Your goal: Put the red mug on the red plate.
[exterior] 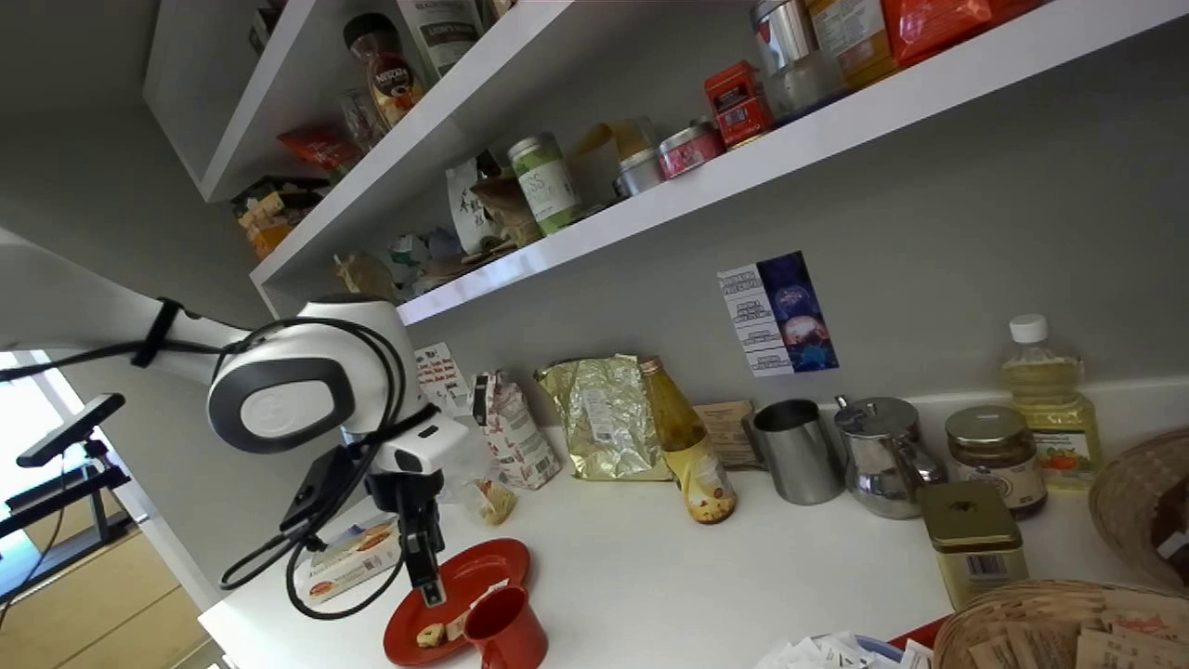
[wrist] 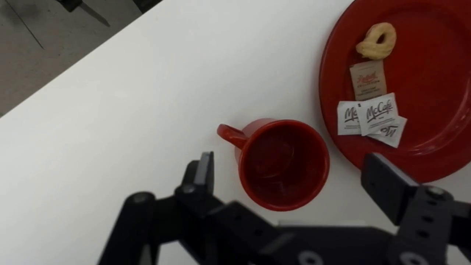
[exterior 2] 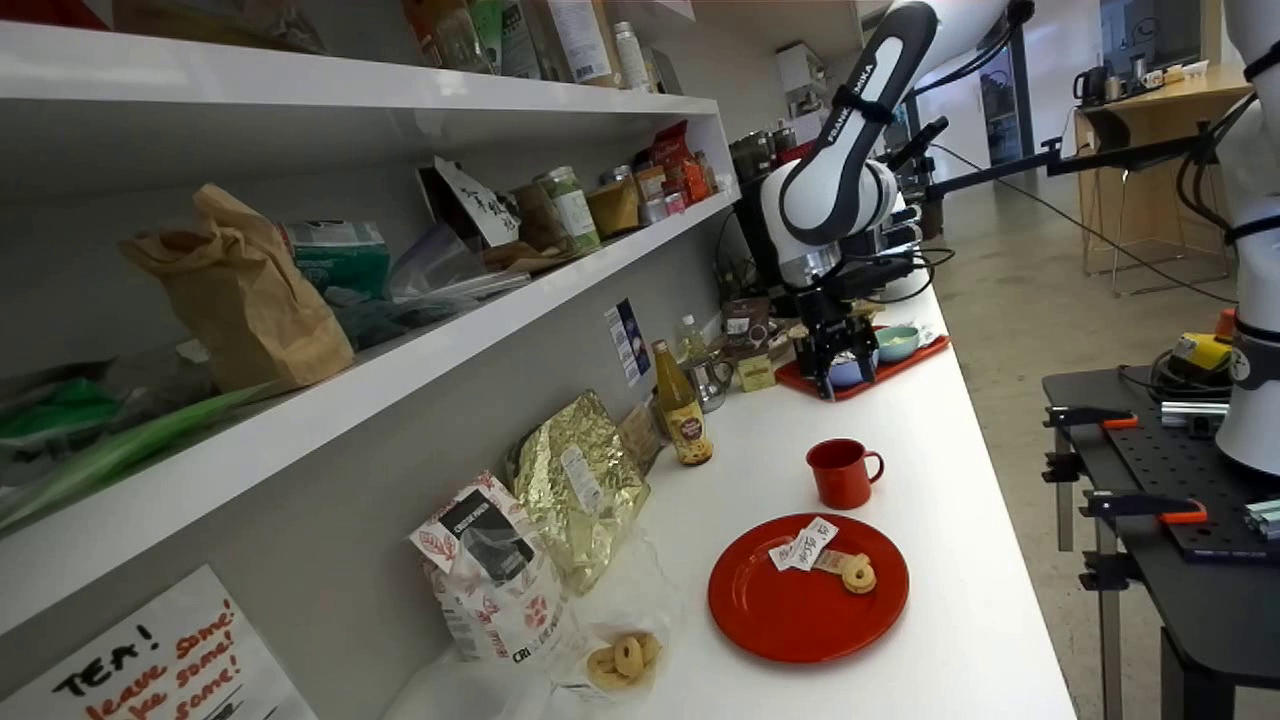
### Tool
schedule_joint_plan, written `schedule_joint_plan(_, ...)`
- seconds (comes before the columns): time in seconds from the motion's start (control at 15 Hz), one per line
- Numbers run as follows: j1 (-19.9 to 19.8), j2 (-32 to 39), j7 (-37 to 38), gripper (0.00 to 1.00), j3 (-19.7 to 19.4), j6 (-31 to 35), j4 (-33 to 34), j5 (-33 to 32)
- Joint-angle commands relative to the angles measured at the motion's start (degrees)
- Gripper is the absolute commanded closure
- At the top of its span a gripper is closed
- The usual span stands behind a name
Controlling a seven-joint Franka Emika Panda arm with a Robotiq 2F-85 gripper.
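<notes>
I see my Robotiq gripper point(wrist: 290, 158) spread wide, holding nothing. In the wrist view the red mug point(wrist: 283, 167) shows between its fingers point(wrist: 386, 189), upright on the white countertop point(wrist: 110, 129), just beside the red plate point(wrist: 434, 73); the mug's handle point(wrist: 232, 136) angles out near the finger farther from the plate. I judge my coming descent turns on that handle and the narrow gap to the plate. In both exterior views the Franka arm point(exterior: 279, 409) reaches over the countertop, gripper pointing down.

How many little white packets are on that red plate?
3 visible in the wrist view: the left packet, the middle packet overlapping it, and the lower-right packet partly beneath. Others may hide underneath.
</notes>
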Motion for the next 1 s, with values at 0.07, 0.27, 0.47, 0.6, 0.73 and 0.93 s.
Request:
schedule_joint_plan(0.07, 1.33, 4.65, 6.73, 0.00, -0.85, 4.71, 0.83, -8.62)
schedule_joint_plan(0.27, 1.86, 6.93, 10.14, 0.00, -1.57, 6.93, 1.54, -12.54)
schedule_joint_plan(0.47, 2.63, 8.45, 13.36, 0.00, -2.47, 9.75, 2.01, -15.97)
schedule_joint_plan(0.6, 3.01, 9.25, 14.94, 0.00, -3.14, 12.15, 2.55, -17.26)
schedule_joint_plan(0.73, 3.38, 10.10, 15.67, 0.00, -3.42, 13.99, 3.17, -17.01)
schedule_joint_plan(0.93, 3.01, 12.19, 13.83, 0.00, -2.81, 13.92, 4.89, -14.48)
